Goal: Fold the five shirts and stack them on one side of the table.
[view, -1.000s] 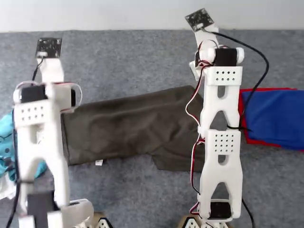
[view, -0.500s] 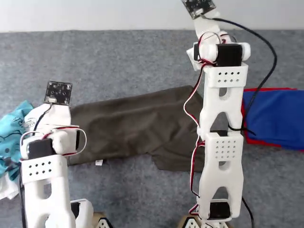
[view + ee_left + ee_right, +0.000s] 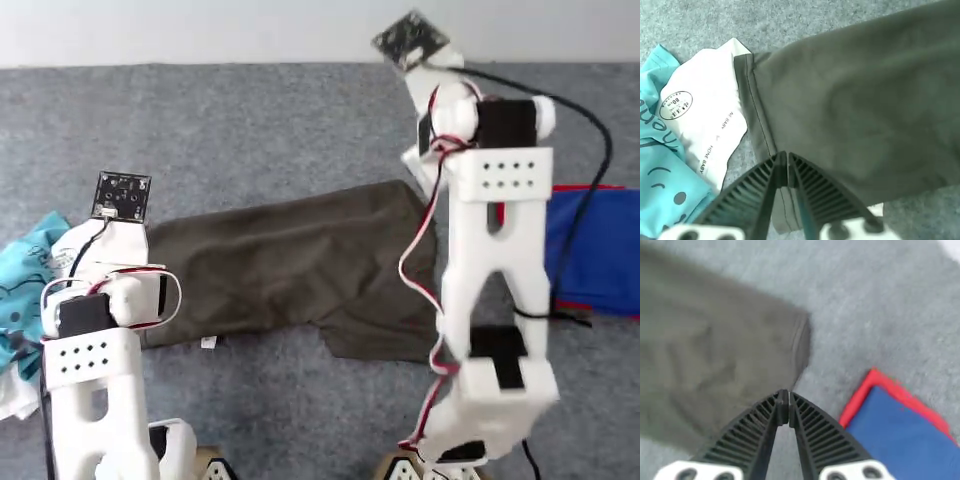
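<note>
An olive-green shirt (image 3: 290, 265) lies folded lengthwise across the middle of the grey table (image 3: 250, 120). My left gripper (image 3: 786, 160) is shut and empty, above the shirt's left hemmed edge (image 3: 760, 120). A white shirt (image 3: 705, 120) and a turquoise printed one (image 3: 660, 150) lie bunched beside that edge, at the table's left (image 3: 30, 275). My right gripper (image 3: 785, 402) is shut with nothing in it, over the carpet by the olive shirt's (image 3: 715, 360) far right corner. A blue shirt on a red one (image 3: 590, 250) lies folded at the right (image 3: 895, 425).
The left arm (image 3: 95, 350) stands low at the front left. The right arm (image 3: 495, 260) stretches over the shirt's right end and partly covers the blue stack. Bare grey carpet runs along the back of the table and in front of the olive shirt.
The left arm has drawn back toward the front, then held still. The right arm has tilted, its gripper now higher.
</note>
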